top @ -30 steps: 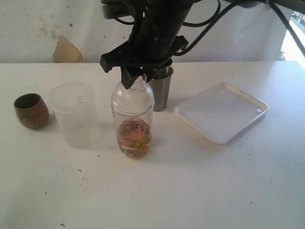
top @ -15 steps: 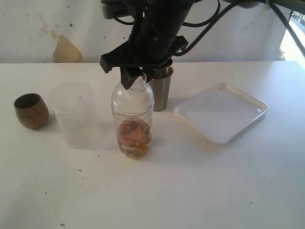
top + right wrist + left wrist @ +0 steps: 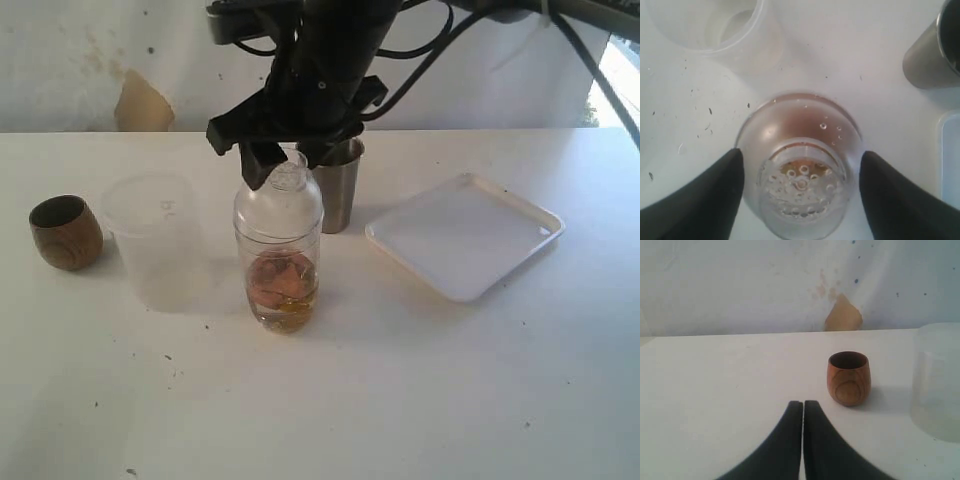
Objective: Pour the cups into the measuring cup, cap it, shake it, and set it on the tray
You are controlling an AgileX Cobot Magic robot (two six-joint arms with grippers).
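Right hand (image 3: 800,155) gapes, pointing down; left hand (image 3: 803,404) closed tight.

A big white table (image 3: 420,400) fills the lower part of the frame. Tiny dark specks (image 3: 130,471) dot it at the lower left. Behind it, along the top, stands a pale wall (image 3: 60,50) with a tan patch (image 3: 140,105) at the upper left.

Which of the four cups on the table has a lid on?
The clear tumbler in the middle, holding brownish liquid: it wears a domed cap, while the wooden cup, frosted cup and steel tumbler stand open.
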